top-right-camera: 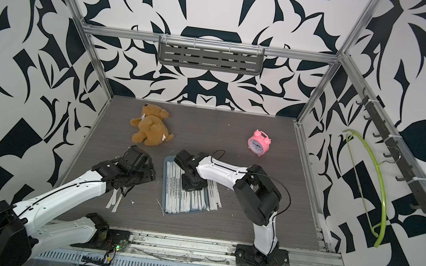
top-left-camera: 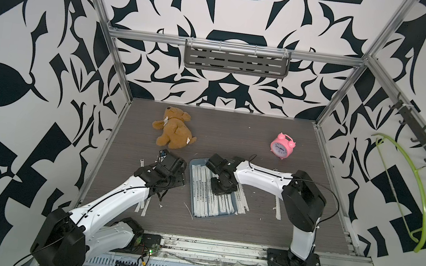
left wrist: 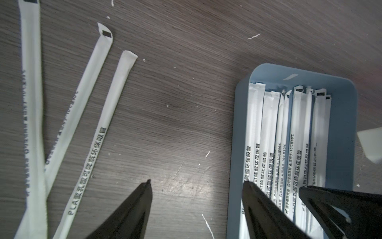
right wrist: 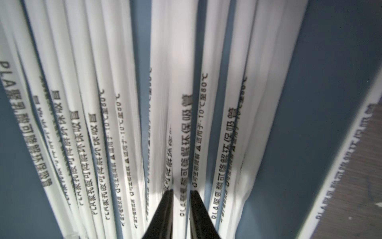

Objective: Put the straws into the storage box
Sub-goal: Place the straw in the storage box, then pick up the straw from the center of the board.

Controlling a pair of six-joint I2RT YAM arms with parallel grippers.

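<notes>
Most straws (top-left-camera: 198,193) lie in the storage box (top-left-camera: 198,162) on the tabletop (top-left-camera: 233,142) — a few loose on either side. Left hand (left wrist: 196,186) spread wide, empty. Right hand (right wrist: 181,194) straddles one boxed straw — can't tell if it's pinching.

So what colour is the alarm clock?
The clock is pink, with a white face; clearest in a top view.

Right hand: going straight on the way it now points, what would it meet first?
The straws lying in the storage box. The right hand points down at them, tips either side of one; likely almost touching, though depth is unclear.
</notes>
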